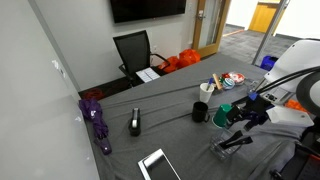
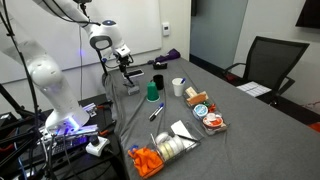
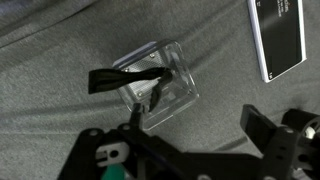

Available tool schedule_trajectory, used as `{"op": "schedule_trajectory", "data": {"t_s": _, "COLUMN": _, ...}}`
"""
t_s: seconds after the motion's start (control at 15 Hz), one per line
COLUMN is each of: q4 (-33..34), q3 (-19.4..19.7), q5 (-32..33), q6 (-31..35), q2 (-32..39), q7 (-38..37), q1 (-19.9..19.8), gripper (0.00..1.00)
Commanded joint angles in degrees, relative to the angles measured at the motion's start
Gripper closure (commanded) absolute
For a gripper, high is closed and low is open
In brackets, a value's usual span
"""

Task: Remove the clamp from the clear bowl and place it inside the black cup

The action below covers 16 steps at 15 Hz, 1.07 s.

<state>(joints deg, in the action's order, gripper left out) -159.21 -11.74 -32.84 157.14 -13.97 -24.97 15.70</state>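
Note:
The clear bowl (image 3: 172, 72) sits on the grey cloth, seen from above in the wrist view. The slim black clamp (image 3: 122, 78) lies across it, with its handles sticking out over the bowl's left rim. My gripper (image 3: 197, 121) is open and empty, hovering above the cloth just beside the bowl, with one finger over the bowl's near edge. In both exterior views the gripper (image 1: 245, 120) (image 2: 122, 68) hangs over the bowl (image 1: 226, 148) (image 2: 129, 86). The black cup (image 1: 201, 112) (image 2: 158, 82) stands upright next to the green cup (image 1: 225, 110) (image 2: 152, 92).
A tablet (image 3: 280, 35) (image 1: 156, 165) lies flat near the bowl. A chunky black-and-white device (image 1: 135, 123) and a purple object (image 1: 98, 122) stand further along the table. A white cup (image 2: 178, 87), snack packets (image 2: 205, 115) and a black chair (image 1: 133, 50) are also in view.

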Motion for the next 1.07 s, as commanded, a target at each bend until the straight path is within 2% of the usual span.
{"op": "schedule_trajectory", "data": {"t_s": 0.0, "q4": 0.0, "q3": -0.7, "q5": 3.0, "q6": -2.4, "q2": 1.1, "q7": -2.5, "q1": -1.7, "gripper": 0.00}}
{"op": "schedule_trajectory", "data": {"t_s": 0.27, "q4": -0.1, "q3": -1.1, "q5": 7.4, "q6": -2.3, "q2": 2.6, "q7": -6.0, "q1": -2.6, "gripper": 0.00}}
{"op": "schedule_trajectory", "data": {"t_s": 1.0, "q4": 0.0, "q3": -1.1, "q5": 8.4, "q6": -0.5, "q2": 4.3, "q7": -6.8, "q1": -2.6, "gripper": 0.00}}
